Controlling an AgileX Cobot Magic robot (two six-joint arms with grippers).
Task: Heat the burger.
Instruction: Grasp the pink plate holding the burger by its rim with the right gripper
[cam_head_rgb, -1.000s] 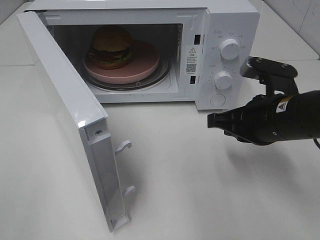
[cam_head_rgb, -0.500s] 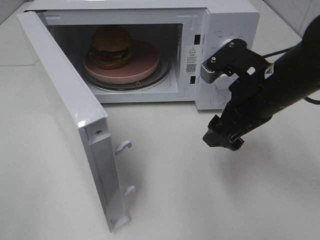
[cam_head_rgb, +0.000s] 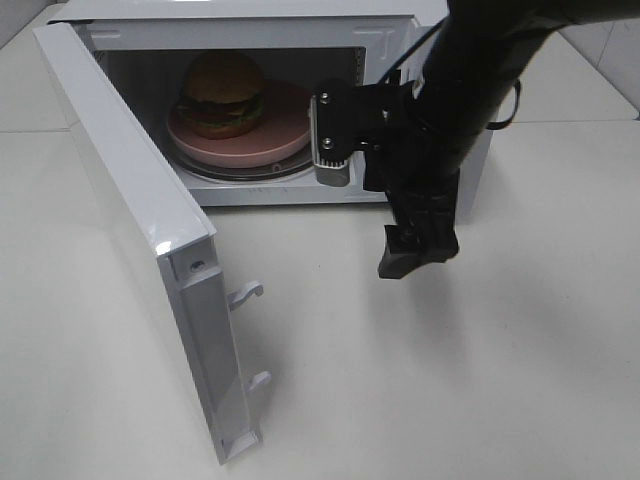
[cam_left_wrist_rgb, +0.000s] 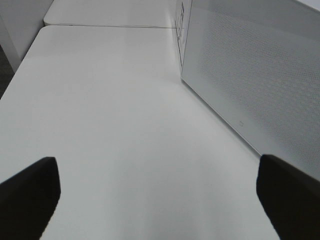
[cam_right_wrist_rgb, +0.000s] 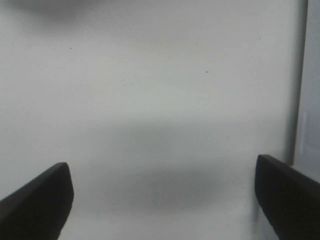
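The burger (cam_head_rgb: 222, 92) sits on a pinkish plate (cam_head_rgb: 285, 130) inside the white microwave (cam_head_rgb: 250, 20), on the left part of the plate. The microwave door (cam_head_rgb: 140, 220) stands wide open toward the front left. My right gripper (cam_head_rgb: 412, 245) hangs pointing down at the table, in front of the microwave's control panel and the right end of the opening. In the right wrist view it (cam_right_wrist_rgb: 161, 170) is open and empty, over bare table. My left gripper (cam_left_wrist_rgb: 155, 165) is open and empty, out of the exterior view, facing the door's outer face (cam_left_wrist_rgb: 250, 75).
The right arm (cam_head_rgb: 450, 90) hides the microwave's knobs. A glass turntable rim (cam_head_rgb: 240, 172) shows under the plate. Door latch hooks (cam_head_rgb: 247, 292) stick out from the door's edge. White table (cam_head_rgb: 450, 380) stretches in front and to the right.
My right arm has swung left from the right side to the front of the control panel, and its gripper has turned from pointing left to pointing down. The burger and door have not moved.
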